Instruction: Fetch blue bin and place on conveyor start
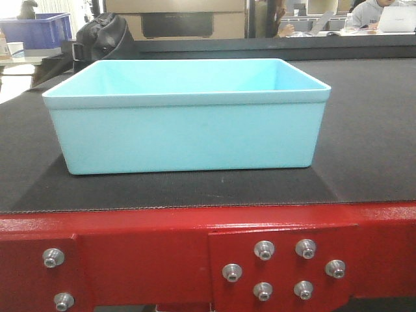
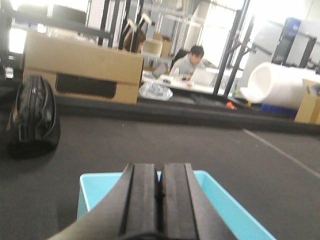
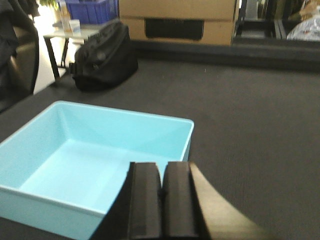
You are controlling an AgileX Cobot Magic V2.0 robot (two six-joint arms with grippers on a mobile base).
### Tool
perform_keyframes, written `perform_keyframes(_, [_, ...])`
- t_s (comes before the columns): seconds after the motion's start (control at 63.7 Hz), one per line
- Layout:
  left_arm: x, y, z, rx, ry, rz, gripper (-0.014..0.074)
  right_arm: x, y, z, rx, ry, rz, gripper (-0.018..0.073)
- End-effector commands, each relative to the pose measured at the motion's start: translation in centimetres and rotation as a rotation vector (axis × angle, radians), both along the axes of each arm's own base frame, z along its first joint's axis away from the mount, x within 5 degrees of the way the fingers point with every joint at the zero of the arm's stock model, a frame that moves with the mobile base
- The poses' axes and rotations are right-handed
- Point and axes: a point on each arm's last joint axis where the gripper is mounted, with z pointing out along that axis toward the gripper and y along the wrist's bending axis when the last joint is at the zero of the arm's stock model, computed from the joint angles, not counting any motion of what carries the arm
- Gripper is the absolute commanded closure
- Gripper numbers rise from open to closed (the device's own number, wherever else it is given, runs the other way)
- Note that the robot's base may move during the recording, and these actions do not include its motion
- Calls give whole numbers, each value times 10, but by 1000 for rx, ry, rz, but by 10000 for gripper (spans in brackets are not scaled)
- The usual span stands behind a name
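Blue bin [image 1: 188, 140] aside, the largest thing in view is the conveyor start [image 1: 364, 143], a wide dark textured belt that ends at a red metal frame [image 1: 130, 250] studded with silver bolts [image 1: 264, 249]. The pale turquoise tub sits upright and empty on that belt, near the red frame, its long side facing the front camera and its thin rim level. Neither arm touches it.

Beyond the belt stands a long cardboard box [image 3: 177, 20] with a dark slot in its face. A black bag [image 3: 102, 55] rests at the belt's far edge, well apart from the tub. A dark blue crate [image 1: 45, 29] sits on a side stand further back, and a person [image 2: 190, 62] works at a desk in the background.

The left gripper [image 2: 160, 195] hangs short of the tub, its black fingers [image 2: 142, 200] pressed together with nothing between them. The right gripper [image 3: 161, 192] hovers short of the tub's near right corner, its fingers [image 3: 145, 200] likewise closed against each other and empty.
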Motion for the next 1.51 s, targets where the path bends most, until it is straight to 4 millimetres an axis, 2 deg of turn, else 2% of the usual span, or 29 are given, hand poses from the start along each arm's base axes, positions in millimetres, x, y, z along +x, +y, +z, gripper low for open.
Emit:
perform_keyframes(0.0, [-11, 4, 5, -21, -49, 2, 707, -12, -4, 9, 10, -74, 2, 724])
perform_keyframes(0.204, [-23, 9, 9, -37, -95, 1, 707, -26, -9, 16, 28, -132, 1, 724])
perform_keyframes(0.785, [-23, 9, 9, -37, -95, 1, 707, -32, -11, 18, 32, -143, -3, 724])
perform_keyframes(0.895, [-23, 9, 9, -37, -95, 1, 707, -41, -15, 15, -131, -206, -9, 724])
perform_keyframes(0.989, [-23, 9, 9, -37, -95, 1, 707, -47, -23, 2, -147, -196, -73, 724])
perform_keyframes(1.083, [-23, 9, 9, -37, -95, 1, 707, -49, -32, -19, -78, -166, -174, 724])
perform_keyframes(1.209, [-23, 9, 9, -37, -95, 1, 707, -53, -41, -50, -79, -199, -285, 724])
perform_keyframes(1.491, [-23, 9, 9, -37, -95, 1, 707, -68, -43, -122, -54, -126, -311, 724])
